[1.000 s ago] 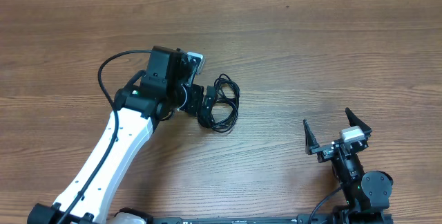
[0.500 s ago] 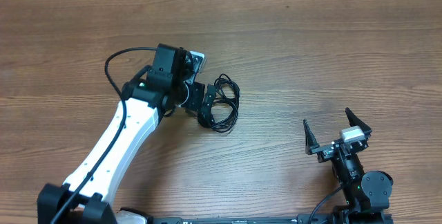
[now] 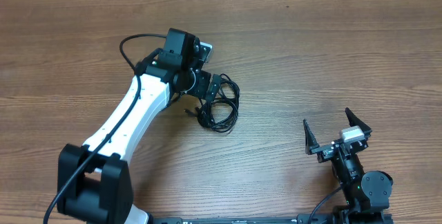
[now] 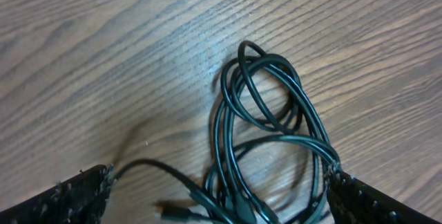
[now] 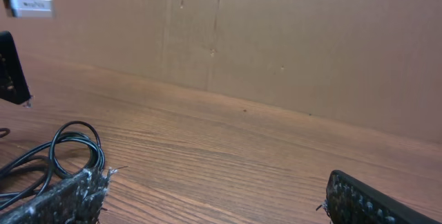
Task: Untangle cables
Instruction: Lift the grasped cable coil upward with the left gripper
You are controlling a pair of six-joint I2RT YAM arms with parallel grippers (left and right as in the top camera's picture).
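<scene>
Shows, from overhead, the left gripper (image 3: 209, 98) spread as wide as it goes and grasping nothing, poised at the left edge of the cables (image 3: 224, 104). Places those cables, thin and black, in 1 small looped tangle lying flat on the wooden table (image 3: 311, 44), a little left of its middle. Looks down from the left wrist past 2 dark padded fingers (image 4: 76, 198) in the bottom corners, 1 on each side of the tangle. Catches the outermost loop meeting the tip of the right-hand finger, and 1 loose strand running toward the left-hand finger. Picks out a small plug end (image 4: 176, 212) at the bottom edge; cannot separate the individual cords inside the knot. Shows the right gripper (image 3: 333, 133) near the front right of the table, likewise released and empty, well apart from the tangle. Takes in brown wood grain across the whole surface. Closes off the room, in the right wrist view, with a plain brown board wall (image 5: 290, 44) behind the far table edge.
</scene>
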